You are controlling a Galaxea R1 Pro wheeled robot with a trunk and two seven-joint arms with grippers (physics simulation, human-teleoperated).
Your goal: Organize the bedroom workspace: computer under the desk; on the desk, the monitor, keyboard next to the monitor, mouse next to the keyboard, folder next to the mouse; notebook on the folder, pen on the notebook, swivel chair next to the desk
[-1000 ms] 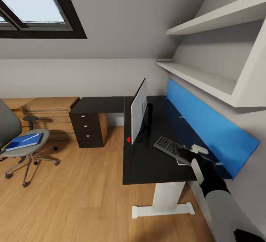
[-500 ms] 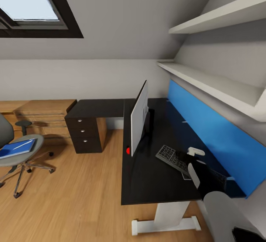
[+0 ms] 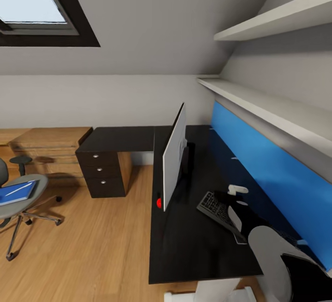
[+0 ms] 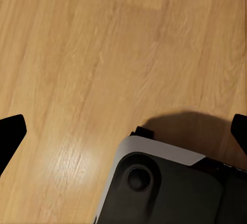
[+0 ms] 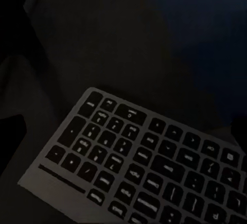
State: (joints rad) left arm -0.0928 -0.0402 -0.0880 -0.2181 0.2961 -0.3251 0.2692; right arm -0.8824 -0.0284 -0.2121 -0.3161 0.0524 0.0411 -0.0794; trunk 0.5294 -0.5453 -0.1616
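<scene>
Monitor (image 3: 174,156) stood upright, edge-on, on black tabletop (image 3: 184,246). Keyboard (image 3: 216,209) lay flat beside it, toward blue back panel (image 3: 267,177). Right tool (image 3: 233,200) hung over keyboard; grip state hard to tell, fingers hidden. Left tool (image 4: 123,131) spread apart above wood floor (image 4: 77,54). Blue folder (image 3: 16,192) lay on chair (image 3: 18,198), well apart from tabletop.

Right hand (image 3: 230,200) over the keyboard (image 3: 216,209) beside the monitor (image 3: 174,154) on the desk (image 3: 184,246).

Right hand (image 3: 229,199) reaches forward; left hand's fingers (image 4: 11,134) spread wide.
</scene>
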